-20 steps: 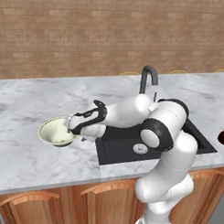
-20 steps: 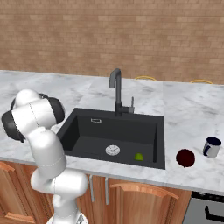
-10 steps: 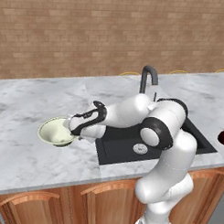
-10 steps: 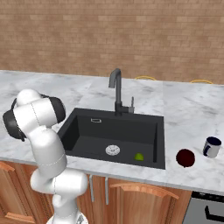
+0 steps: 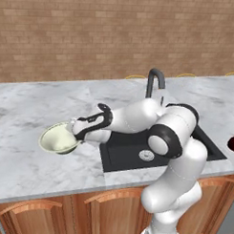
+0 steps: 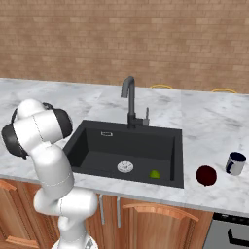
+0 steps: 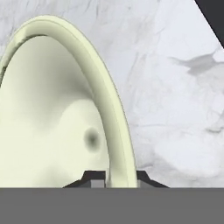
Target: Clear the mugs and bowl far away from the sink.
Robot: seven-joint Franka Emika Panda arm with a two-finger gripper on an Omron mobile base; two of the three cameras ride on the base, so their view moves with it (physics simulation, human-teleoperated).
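Tool [image 5: 74,130] is at the rim of the bowl [image 5: 57,139], on the side facing the sink [image 6: 127,151]; arm reaches out over the counter [image 5: 28,111] from the sink side. In the hand view the two fingertips [image 7: 92,176] stand one on each side of the bowl [image 7: 57,113] wall, inner and outer, close against it: tool clamped on the bowl rim. Bowl is pale cream, tilted, its gripped edge raised; whether its base touches the counter cannot be told. Bowl sits just beside the sink, off its left edge. Maroon mug [image 6: 206,175] stands on the counter just off the sink's right edge. A second mug, dark blue and white [image 6: 236,163], stands near it, farther from the sink. A small green item [image 6: 154,173] lies in the sink near the silver drain [image 6: 125,167].
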